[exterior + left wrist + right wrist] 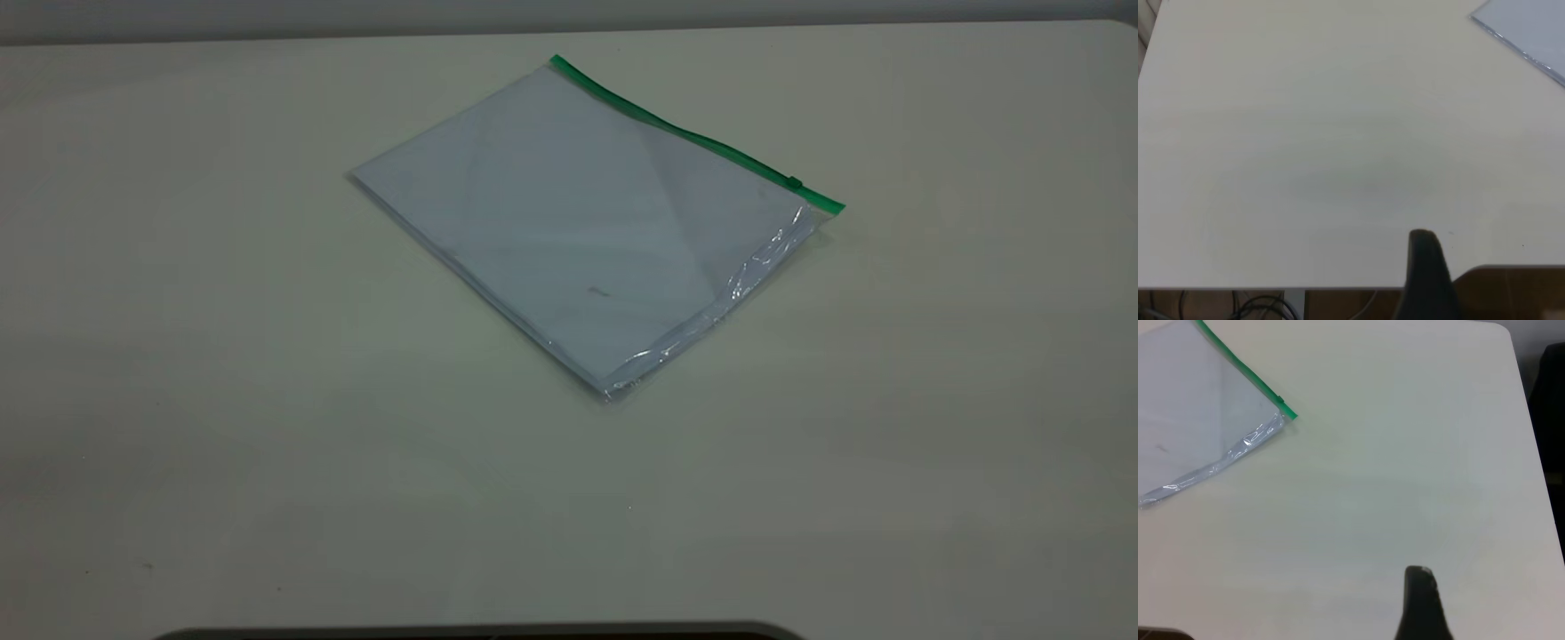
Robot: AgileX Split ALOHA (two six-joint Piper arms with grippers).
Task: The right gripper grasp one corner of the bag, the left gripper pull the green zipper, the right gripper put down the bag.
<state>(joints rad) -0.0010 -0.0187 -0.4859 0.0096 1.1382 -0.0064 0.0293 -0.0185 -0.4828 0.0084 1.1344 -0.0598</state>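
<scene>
The bag (587,222) lies flat on the table, a clear pouch with white sheets inside. The green zipper (685,133) runs along its far long edge, with the slider tab (794,183) near the right end. The corner of the bag (831,206) at that end rests on the table. Neither gripper shows in the exterior view. In the left wrist view, the left gripper (1425,267) is far from a corner of the bag (1531,30). In the right wrist view, the right gripper (1421,600) is well apart from the bag (1198,420), zipper (1245,370) and corner (1291,415).
The pale table (267,400) is bare around the bag. Its front edge (1271,288) shows in the left wrist view, with cables and a brown surface (1511,293) below. The table's rounded side edge (1531,420) shows in the right wrist view.
</scene>
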